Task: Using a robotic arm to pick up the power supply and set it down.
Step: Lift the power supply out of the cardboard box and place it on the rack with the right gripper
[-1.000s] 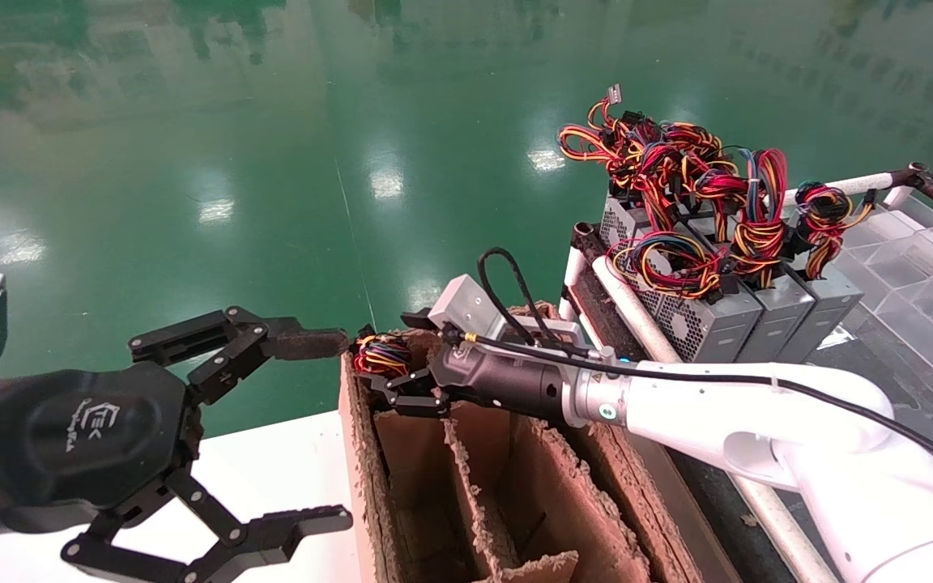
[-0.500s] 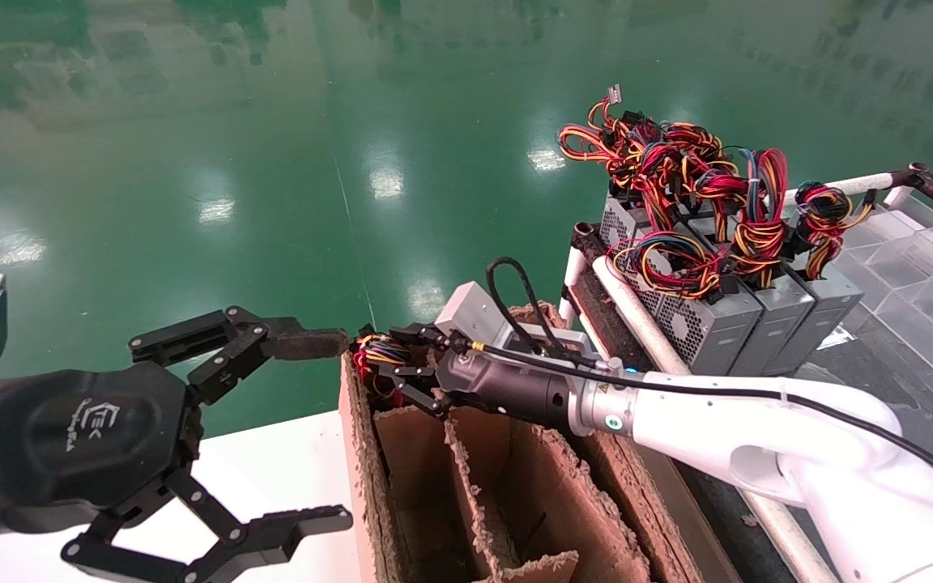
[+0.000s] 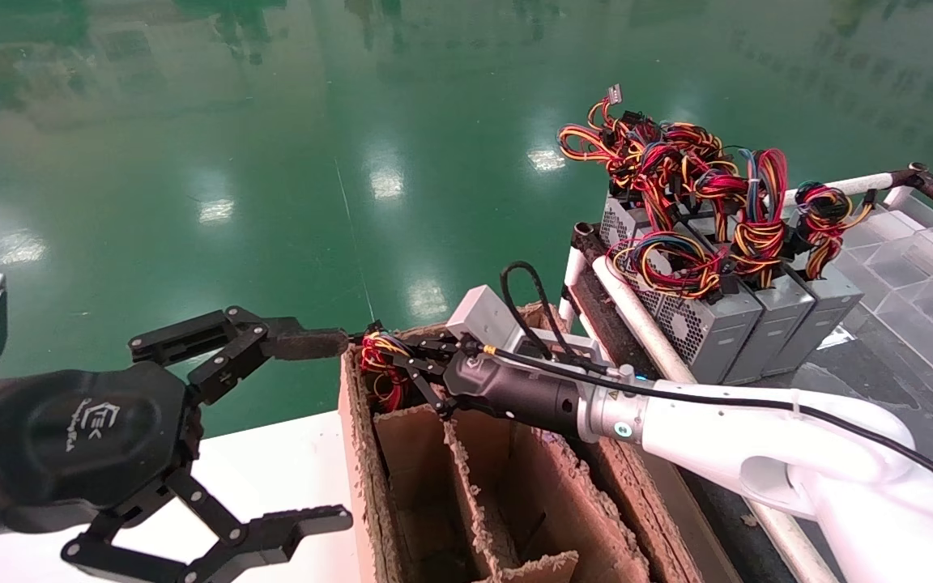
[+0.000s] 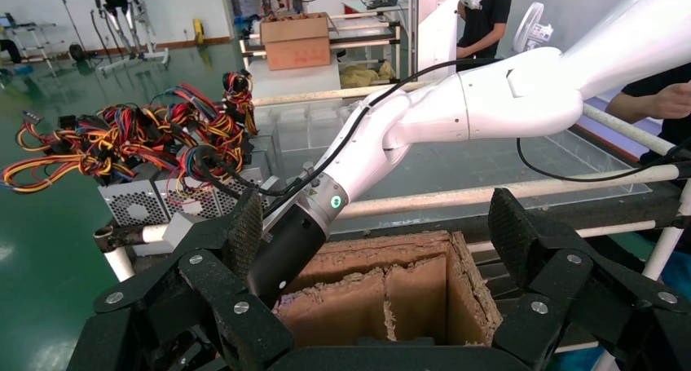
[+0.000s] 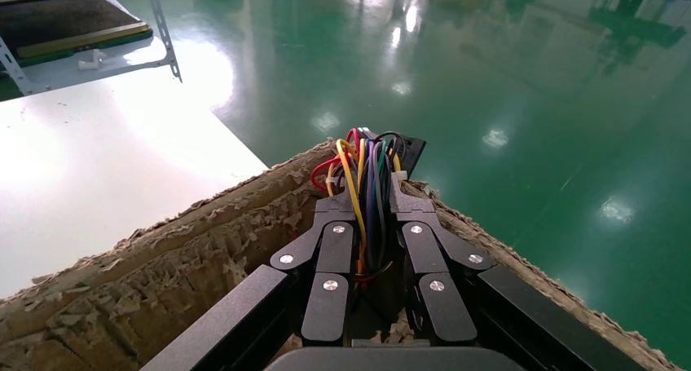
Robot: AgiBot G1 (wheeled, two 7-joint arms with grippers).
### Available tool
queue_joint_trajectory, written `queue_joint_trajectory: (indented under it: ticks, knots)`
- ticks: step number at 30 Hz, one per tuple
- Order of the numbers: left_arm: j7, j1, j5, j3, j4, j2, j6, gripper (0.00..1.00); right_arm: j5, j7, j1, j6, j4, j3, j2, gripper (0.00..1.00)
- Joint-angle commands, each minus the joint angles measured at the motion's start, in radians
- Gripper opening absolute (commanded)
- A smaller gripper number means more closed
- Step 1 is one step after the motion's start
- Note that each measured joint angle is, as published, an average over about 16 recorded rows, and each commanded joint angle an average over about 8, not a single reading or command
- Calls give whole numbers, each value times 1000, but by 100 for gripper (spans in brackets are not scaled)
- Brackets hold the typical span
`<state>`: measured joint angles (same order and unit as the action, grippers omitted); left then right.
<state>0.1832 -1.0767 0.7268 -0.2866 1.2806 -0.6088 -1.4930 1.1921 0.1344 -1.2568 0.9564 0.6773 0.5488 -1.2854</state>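
At the cardboard box's far corner, your right gripper (image 3: 402, 374) grips wires.
Your robotic arm (image 3: 726, 441) reaches across the cardboard box (image 3: 515, 502); its jaws pinch the power supply (image 3: 381, 368) wire bundle, the unit itself hidden in the far-left compartment. Your left gripper (image 3: 304, 429) hangs spread open beside the box.

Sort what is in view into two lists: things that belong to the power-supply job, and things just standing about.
Part of the job:
- white jointed right arm's black gripper, shut on the wires
- red-yellow-blue wire bundle of the power supply, whose body is hidden in the box
- torn brown cardboard divider box

Standing about:
- row of grey metal power units on the rack
- black left gripper, open, idle beside the box
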Motion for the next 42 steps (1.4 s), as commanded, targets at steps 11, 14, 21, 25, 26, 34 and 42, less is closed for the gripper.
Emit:
queue_joint_trajectory:
  ticks: [11, 14, 21, 25, 26, 34, 42]
  knots:
    - [0, 0, -1, -1, 0, 0, 0, 100, -60, -33, 9, 11, 68, -43, 46, 0]
    - [0, 0, -1, -1, 0, 0, 0, 100, -78, -59, 4, 20, 98, -54, 64, 0]
    - [-1, 0, -1, -1, 0, 1, 1, 100, -123, -115, -13, 34, 185, -88, 113, 0]
    - [-1, 0, -1, -2, 0, 1, 1, 100, -151, -141, -19, 31, 251, -115, 148, 0]
    - [-1, 0, -1, -2, 0, 1, 1, 100, -159, -147, -20, 30, 269, -123, 157, 0]
    - [-1, 0, -2, -2, 0, 1, 1, 100, -213, -211, -27, 13, 400, -178, 237, 0]
    - [-1, -1, -2, -3, 0, 1, 1, 100, -265, -292, -37, 37, 490, -230, 356, 0]
